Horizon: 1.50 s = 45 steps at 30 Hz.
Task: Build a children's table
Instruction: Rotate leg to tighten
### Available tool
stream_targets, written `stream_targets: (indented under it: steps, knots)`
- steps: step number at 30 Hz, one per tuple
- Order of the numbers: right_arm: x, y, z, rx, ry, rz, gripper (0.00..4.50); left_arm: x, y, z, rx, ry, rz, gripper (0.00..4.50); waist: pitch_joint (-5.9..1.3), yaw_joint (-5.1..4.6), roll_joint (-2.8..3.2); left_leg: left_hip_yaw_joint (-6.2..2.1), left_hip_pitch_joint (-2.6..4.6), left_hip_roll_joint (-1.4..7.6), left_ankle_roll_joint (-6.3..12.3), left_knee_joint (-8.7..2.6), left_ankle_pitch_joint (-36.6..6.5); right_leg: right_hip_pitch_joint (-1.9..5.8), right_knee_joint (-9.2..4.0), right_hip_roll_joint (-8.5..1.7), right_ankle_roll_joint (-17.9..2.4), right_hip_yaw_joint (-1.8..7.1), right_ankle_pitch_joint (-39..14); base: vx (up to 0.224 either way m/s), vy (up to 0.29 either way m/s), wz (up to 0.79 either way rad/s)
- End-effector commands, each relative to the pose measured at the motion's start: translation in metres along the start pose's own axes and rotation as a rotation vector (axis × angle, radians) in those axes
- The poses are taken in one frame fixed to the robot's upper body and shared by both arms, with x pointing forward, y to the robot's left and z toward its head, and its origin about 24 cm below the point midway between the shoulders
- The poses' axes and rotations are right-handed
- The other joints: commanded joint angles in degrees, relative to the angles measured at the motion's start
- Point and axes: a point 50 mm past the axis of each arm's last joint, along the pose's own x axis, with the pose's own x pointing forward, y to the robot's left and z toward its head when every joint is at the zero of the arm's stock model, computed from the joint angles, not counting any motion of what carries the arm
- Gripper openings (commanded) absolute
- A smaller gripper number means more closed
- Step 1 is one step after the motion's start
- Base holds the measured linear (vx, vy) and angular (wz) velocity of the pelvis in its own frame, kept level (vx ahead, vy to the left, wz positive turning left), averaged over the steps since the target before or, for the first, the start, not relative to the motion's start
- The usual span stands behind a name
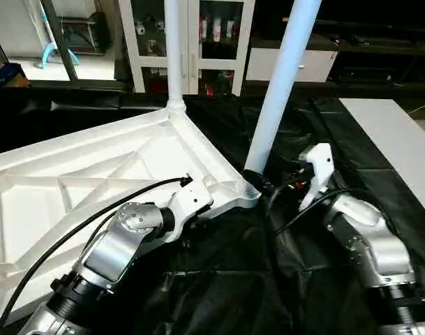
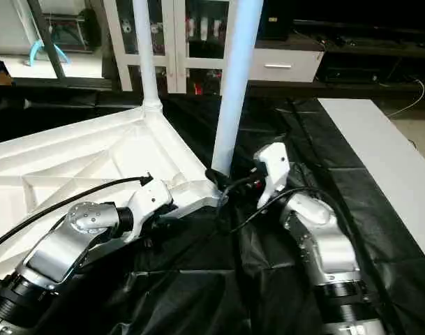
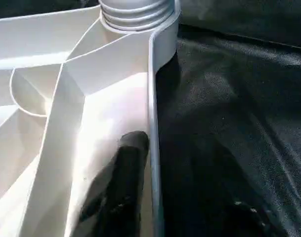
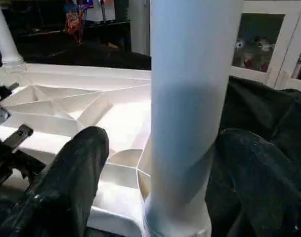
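Both upright legs run off the top edge in the head views — the near leg (image 1: 278, 84) and the far leg (image 1: 174, 49) show no upper ends. The table top (image 1: 72, 181) is cut by the left edge. The left gripper (image 3: 140, 148) shows one black finger (image 3: 124, 187) inside the rim; its other finger is hidden. Items inside the glass-door cabinet (image 1: 191, 42) are too small to identify.

Two upright legs block the way: the near leg (image 1: 278, 87) in the corner socket (image 1: 250, 188), the far leg (image 1: 174, 52) at its eleven o'clock. Black sheeting (image 1: 219, 286) at six o'clock lies open. The white flat board (image 1: 397, 150) bounds three o'clock.
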Motion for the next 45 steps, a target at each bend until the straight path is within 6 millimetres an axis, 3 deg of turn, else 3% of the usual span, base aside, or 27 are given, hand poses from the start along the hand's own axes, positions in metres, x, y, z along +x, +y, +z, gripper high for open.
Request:
stream_targets:
  steps: [1, 8, 9, 11, 14, 18, 19, 22, 23, 25, 38, 45]
  knots:
    - [-0.004, -0.003, 0.006, -0.025, 0.002, 0.028, 3.92, 0.0, -0.002, -0.008, -0.032, 0.026, -0.023, 1.12, -3.28, -0.07, 0.33, -0.04, 1.85, 0.09, -0.74, -3.73, -7.6, 1.68, -4.57, -2.65, -11.9, 1.21, 10.3, 0.0, 0.0, 0.0]
    - [-0.008, -0.015, 0.003, -0.082, 0.077, 0.093, 3.92, -0.002, -0.007, -0.01, -0.04, 0.036, -0.064, 0.61, -3.47, 0.02, 0.06, 0.09, 1.63, -0.04, 0.85, -3.35, -5.3, 1.93, -4.29, -2.62, -12.9, 1.17, 13.6, 0.0, 0.0, 0.0]
    - [-0.007, -0.017, 0.002, -0.087, 0.082, 0.102, 3.92, -0.002, -0.008, -0.011, -0.041, 0.037, -0.073, 0.51, -3.56, -0.02, -0.26, 0.17, 1.55, -0.09, 1.65, -3.24, -4.5, 1.98, -4.18, -2.58, -13.2, 1.1, 14.6, 0.0, 0.0, 0.0]
    - [-0.005, -0.018, 0.001, -0.092, 0.088, 0.11, 3.92, -0.002, -0.011, -0.011, -0.046, 0.037, -0.092, 0.39, -3.61, 0.11, -0.02, 0.17, 1.61, 0.0, 2.26, -3.14, -3.6, 1.93, -4.04, -2.6, -13.3, 1.12, 15.3, 0.0, 0.0, 0.0]
    - [0.0, -0.019, -0.001, -0.09, 0.09, 0.133, 3.92, -0.003, -0.016, -0.013, -0.046, 0.046, -0.124, 0.06, -3.65, 0.07, -0.15, 0.2, 1.5, -0.01, 2.86, -3.1, -3.0, 1.97, -3.91, -2.57, -14.0, 1.0, 15.9, 0.0, 0.0, 0.0]
    - [0.007, -0.018, -0.004, -0.084, 0.093, 0.183, 3.92, -0.004, -0.021, -0.014, -0.042, 0.056, -0.154, 0.02, -3.55, -0.02, -0.01, 0.25, 1.62, 0.07, 3.01, -3.16, -4.1, 1.78, -4.08, -2.56, -14.4, 0.93, 13.9, 0.0, 0.0, 0.0]
    - [0.007, -0.018, -0.004, -0.084, 0.093, 0.183, 3.56, -0.004, -0.021, -0.014, -0.042, 0.056, -0.154, 0.0, -3.49, 0.06, 0.09, 0.26, 1.74, 0.16, 2.89, -3.21, -4.5, 1.71, -4.17, -2.58, -14.5, 0.96, 13.1, 0.0, 0.0, 0.0]
    - [0.009, -0.017, -0.004, -0.074, 0.091, 0.21, 3.5, -0.004, -0.021, -0.014, -0.044, 0.055, -0.149, 0.0, -3.55, 0.21, 0.01, 0.21, 1.73, 0.15, 2.83, -3.24, -4.1, 1.79, -4.06, -2.5, -14.2, 0.93, 13.6, 0.0, 0.0, 0.0]
    - [0.009, -0.017, -0.004, -0.072, 0.09, 0.216, 3.34, -0.005, -0.021, -0.015, -0.045, 0.056, -0.147, 0.0, -3.51, 0.23, -0.64, 0.28, 1.66, 0.12, 2.89, -3.29, -3.9, 1.91, -4.15, -2.53, -14.1, 0.93, 13.5, 0.0, 0.0, 0.0]
    - [0.008, -0.017, -0.004, -0.068, 0.09, 0.226, 3.11, -0.006, -0.021, -0.015, -0.047, 0.058, -0.144, 0.0, -3.53, 0.35, -0.26, 0.22, 1.68, 0.16, 3.01, -3.28, -3.7, 1.8, -4.04, -2.63, -14.0, 0.93, 13.2, 0.0, 0.0, 0.0]
    - [0.003, -0.02, -0.011, -0.066, 0.101, 0.213, 2.01, -0.008, -0.021, -0.017, -0.048, 0.069, -0.148, 0.0, -3.61, 0.28, -0.11, 0.22, 1.61, 0.06, 3.15, -3.18, -3.0, 1.84, -3.96, -2.5, -14.1, 0.9, 15.0, 0.0, 0.0, 0.0]
    - [0.003, -0.019, -0.016, -0.054, 0.113, 0.202, 1.86, -0.008, -0.021, -0.017, -0.054, 0.069, -0.15, 0.0, -3.57, 0.28, -0.19, 0.24, 1.66, 0.11, 2.93, -3.24, -3.6, 1.85, -4.02, -2.53, -14.2, 0.91, 14.1, 0.0, 0.0, 0.0]
